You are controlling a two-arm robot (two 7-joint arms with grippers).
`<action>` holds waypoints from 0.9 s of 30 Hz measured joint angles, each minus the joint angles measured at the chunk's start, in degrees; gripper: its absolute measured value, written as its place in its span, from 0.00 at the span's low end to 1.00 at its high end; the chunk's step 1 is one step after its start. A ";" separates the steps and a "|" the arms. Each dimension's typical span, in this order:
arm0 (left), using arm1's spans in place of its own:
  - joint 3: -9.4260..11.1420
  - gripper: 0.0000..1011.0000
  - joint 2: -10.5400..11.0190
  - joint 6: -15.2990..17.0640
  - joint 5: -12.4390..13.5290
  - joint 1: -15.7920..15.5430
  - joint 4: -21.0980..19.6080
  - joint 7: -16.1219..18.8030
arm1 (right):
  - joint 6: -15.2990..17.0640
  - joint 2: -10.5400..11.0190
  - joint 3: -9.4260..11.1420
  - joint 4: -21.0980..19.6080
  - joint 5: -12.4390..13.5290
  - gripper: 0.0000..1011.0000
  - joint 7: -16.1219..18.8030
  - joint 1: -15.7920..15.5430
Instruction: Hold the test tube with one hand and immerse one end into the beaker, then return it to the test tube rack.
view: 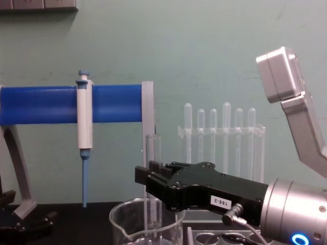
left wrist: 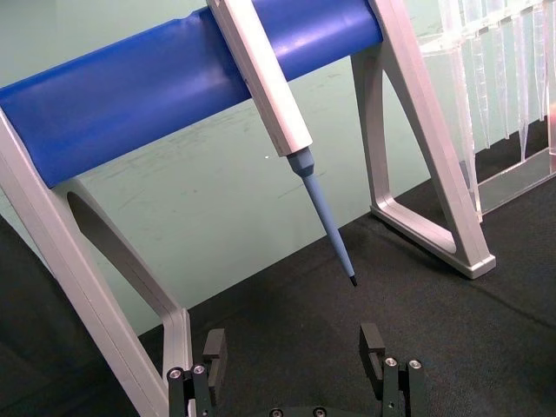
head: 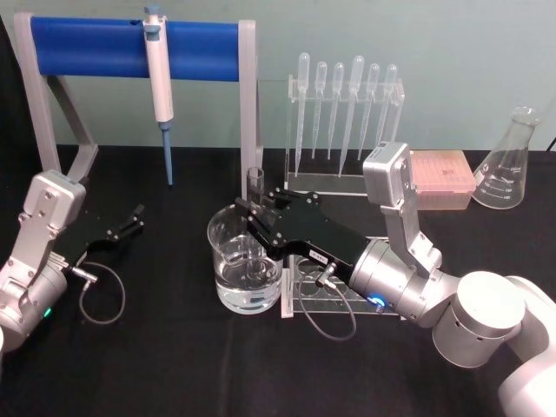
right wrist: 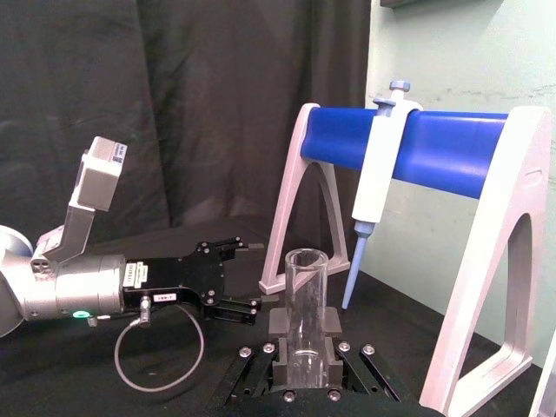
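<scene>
Clamped on the test tube (head: 254,181), the right gripper (head: 248,208) held the glass upright above the beaker (head: 214,236). It gripped partway down, so the open rimmed top stood clear above the fingers. The tube's lower part ran down inside the beaker, and the chest view showed it below the rim. I could not tell whether the round end had met the water (head: 248,291).

I judged this to be the dipping step, roughly the halfway mark of the task. To do it well I wanted a slow, straight descent with the tube plumb and away from the beaker's wall and spout. I meant to stop once the end was wet rather than knock the bottom, since glass on glass under a firm clamp could chip or slip. After that came a lift high enough for the round end to clear the beaker's rim before any sideways travel.

The test tube rack (head: 302,300) sat just beside the beaker on its right, under the gripper's body. The carry looked short, but the holes were partly hidden from me. Well to the left of the beaker, the left gripper (head: 135,219) lay idle low over the table (head: 174,365), fingers apart. Behind the beaker, the pipettor (head: 158,82) hung on its blue stand (head: 87,39).
</scene>
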 joint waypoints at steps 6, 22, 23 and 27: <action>0.00 0.99 0.00 0.00 0.00 0.00 0.00 0.00 | 0.00 0.00 0.00 0.00 0.00 0.22 0.00 0.00; 0.00 0.99 0.00 0.00 0.00 0.00 0.00 0.00 | 0.00 0.00 0.00 0.01 0.00 0.22 0.00 0.00; 0.00 0.99 0.00 0.00 0.00 0.00 0.00 0.00 | 0.00 0.00 0.00 0.00 0.00 0.22 0.00 0.00; 0.00 0.99 0.00 0.00 0.00 0.00 0.00 0.00 | 0.00 0.00 0.00 0.00 0.00 0.22 0.00 0.00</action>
